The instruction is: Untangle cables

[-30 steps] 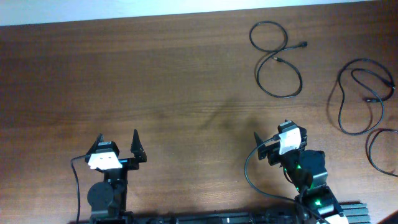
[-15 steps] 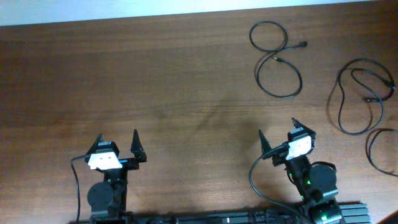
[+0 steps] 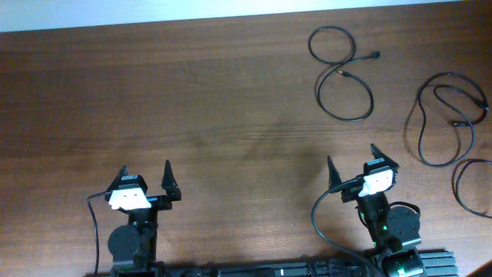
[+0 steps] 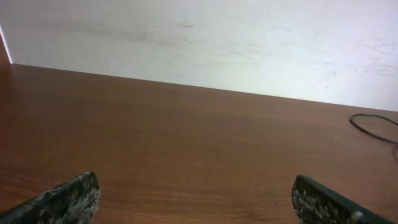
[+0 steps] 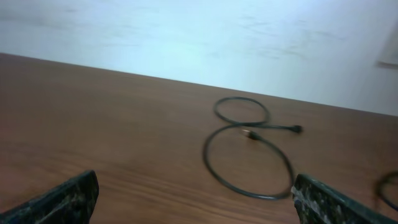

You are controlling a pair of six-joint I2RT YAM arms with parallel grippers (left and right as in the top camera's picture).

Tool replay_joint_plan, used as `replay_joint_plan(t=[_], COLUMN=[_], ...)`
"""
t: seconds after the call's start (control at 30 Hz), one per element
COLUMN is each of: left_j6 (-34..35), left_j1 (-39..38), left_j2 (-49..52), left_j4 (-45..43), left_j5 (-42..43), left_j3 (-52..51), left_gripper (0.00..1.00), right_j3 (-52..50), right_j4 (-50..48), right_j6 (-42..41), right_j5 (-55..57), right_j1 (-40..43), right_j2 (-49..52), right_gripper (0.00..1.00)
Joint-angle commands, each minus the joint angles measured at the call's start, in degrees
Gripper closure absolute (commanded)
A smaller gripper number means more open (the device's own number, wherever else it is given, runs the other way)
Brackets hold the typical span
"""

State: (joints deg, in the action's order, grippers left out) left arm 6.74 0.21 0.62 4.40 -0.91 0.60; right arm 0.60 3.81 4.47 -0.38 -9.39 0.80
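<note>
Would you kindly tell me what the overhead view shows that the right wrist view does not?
Only overhead: the open left gripper and two further cables at right, a long loop and a partial arc; the wrist catches only a sliver there. Only right wrist: the pale wall beyond the table. Both: the figure-eight cable, loose on the table, and the open right gripper.

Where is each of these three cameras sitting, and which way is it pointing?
Overhead: above the table, looking straight down; shows the left gripper, right gripper, both open, and a figure-eight cable.
Left wrist: on the left arm, looking low across the table toward a pale wall; its fingers show below.
Right wrist: likewise on the right arm; fingers below, figure-eight cable ahead.
Shared: overhead and right wrist both show that cable.
</note>
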Motion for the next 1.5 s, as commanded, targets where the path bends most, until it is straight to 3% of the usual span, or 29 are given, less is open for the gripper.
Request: replay_joint_plan(t=[0.0, 1.47], left_j6=[0.1, 0.1], left_j1=[0.4, 0.4], left_j2=[-0.3, -0.3], left_j4=[0.4, 0.4], left_j5=[-0.4, -0.4], left_j3=[-0.1, -0.1], left_gripper=[0.01, 0.01], right_j3=[-0.3, -0.3], right_j4=[-0.3, 0.7], right_j6=[-0.5, -0.5], right_j5=[2.6, 2.4], right_j1=[3.0, 3.8], right_j2=[-0.6, -0.6], right_gripper=[0.01, 0.01])
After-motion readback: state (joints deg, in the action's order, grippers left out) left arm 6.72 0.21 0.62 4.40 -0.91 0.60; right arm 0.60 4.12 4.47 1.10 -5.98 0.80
